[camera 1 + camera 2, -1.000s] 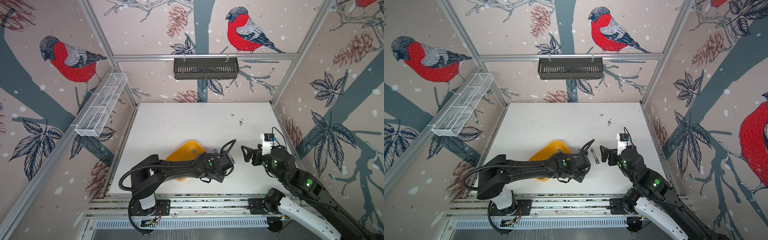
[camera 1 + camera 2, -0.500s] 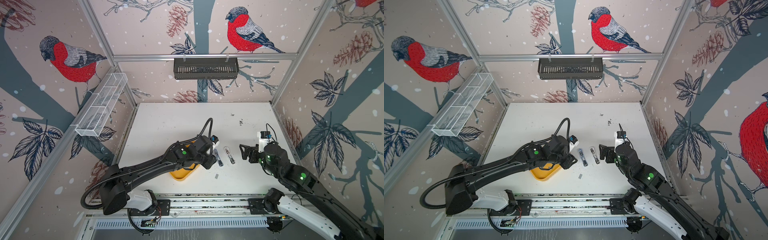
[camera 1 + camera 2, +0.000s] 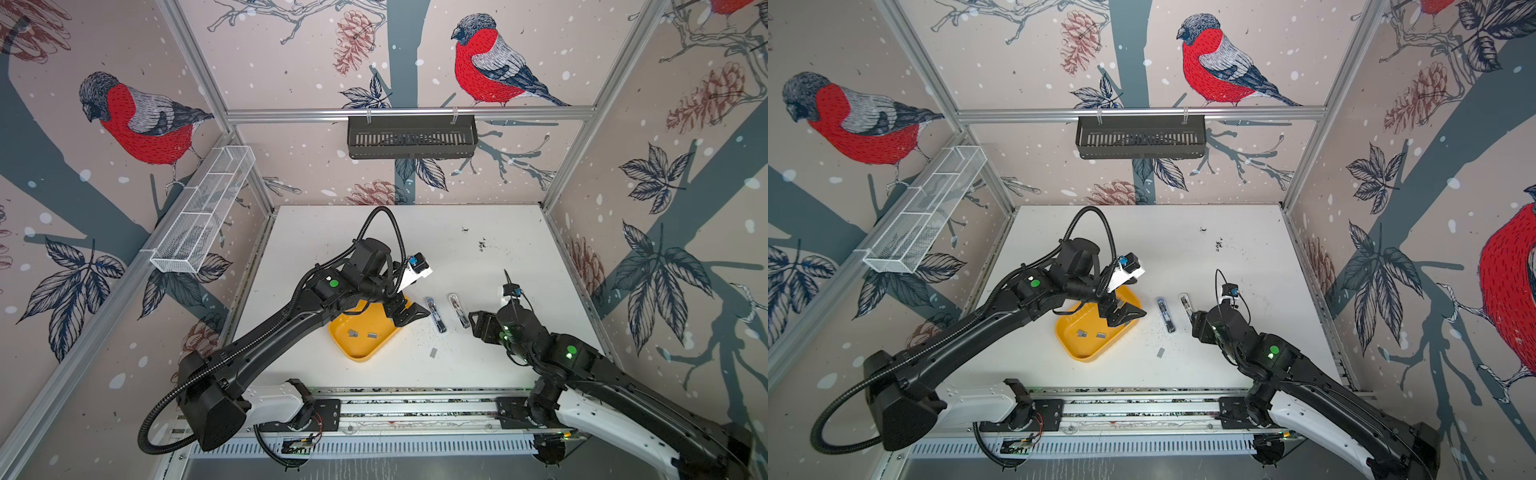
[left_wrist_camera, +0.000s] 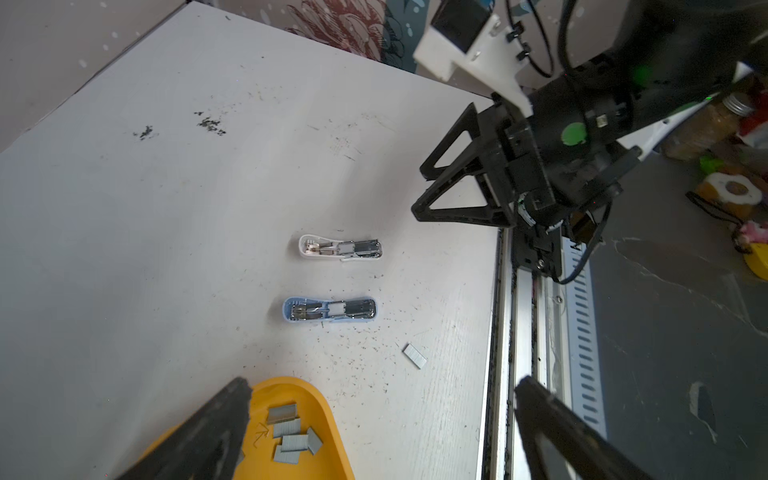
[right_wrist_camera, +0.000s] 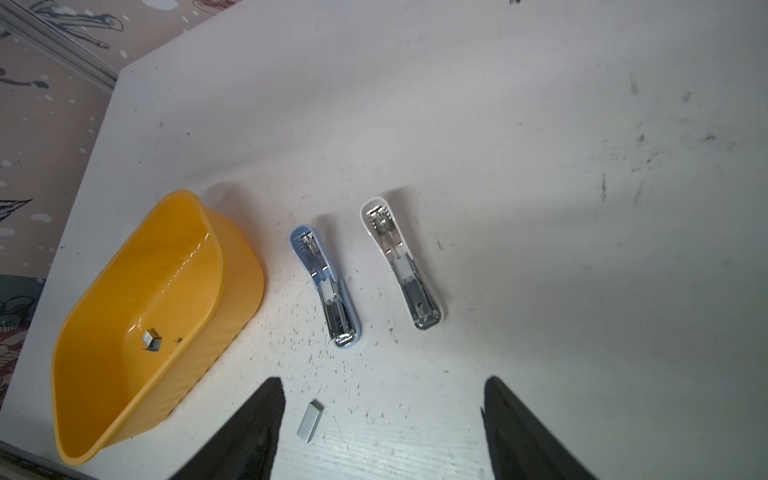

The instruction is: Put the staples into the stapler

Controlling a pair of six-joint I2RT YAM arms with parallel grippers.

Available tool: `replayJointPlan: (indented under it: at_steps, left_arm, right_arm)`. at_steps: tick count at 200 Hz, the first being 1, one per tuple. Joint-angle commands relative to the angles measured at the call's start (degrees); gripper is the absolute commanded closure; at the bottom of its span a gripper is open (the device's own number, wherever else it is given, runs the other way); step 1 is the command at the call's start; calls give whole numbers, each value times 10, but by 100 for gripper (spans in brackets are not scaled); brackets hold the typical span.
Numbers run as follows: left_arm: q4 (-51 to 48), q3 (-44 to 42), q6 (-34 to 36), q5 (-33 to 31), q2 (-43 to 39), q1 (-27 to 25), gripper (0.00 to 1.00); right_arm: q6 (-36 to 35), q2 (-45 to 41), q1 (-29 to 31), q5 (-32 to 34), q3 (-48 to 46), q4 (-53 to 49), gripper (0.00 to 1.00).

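table [image 3: 415,249]: white, scuffed, sprinkled with dark specks; filling the middle of both top views.
yellow tray [image 3: 360,355]: flat on the table, just below centre of frame in both top views.
blue stapler [image 3: 435,314]: swung open, metal channel facing up, lying flat just right of the yellow tray.
white stapler [image 3: 458,309]: likewise open and flat, right of the blue stapler, roughly parallel, with a clear gap between the two.
staples [image 3: 353,332]: two small grey strips visible on the tray floor in both top views; in the left wrist view, a loose heap of several strips [image 4: 293,436] in the same tray.
left gripper [image 3: 409,314]: jaws spread wide, nothing between them; above the right-hand end of the yellow tray, near centre of frame.
right gripper [image 3: 477,325]: jaws apart, empty; right of centre in both top views, close to the near end of the white stapler, not touching it.
loose strip [image 3: 432,353]: one grey strip alone on the table, lower right of the tray and below the blue stapler; in the right wrist view [image 5: 310,420], flat on the surface between the spread fingers [image 5: 249,436], nearer one of them, touching neither.
black basket [image 3: 411,137]: slotted, hung on the back rail, top centre.
wire basket [image 3: 203,208]: white mesh, fixed to the side wall, upper left.
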Motion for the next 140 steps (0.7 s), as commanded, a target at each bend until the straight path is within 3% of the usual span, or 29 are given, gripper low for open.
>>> replayJointPlan:
  at_steps: [1, 69, 140]
  left_arm:
    - [-19, -7, 92, 57, -8, 3, 1]
    - [-40, 3, 86, 147, -25, 29, 2]
    - [-45, -26, 128, 171, -36, 31, 1]
  right_arm:
    - [79, 15, 26, 12, -15, 40, 25]
    - [151, 125, 98, -5, -29, 110, 35]
    - [196, 242, 159, 11, -5, 145, 49]
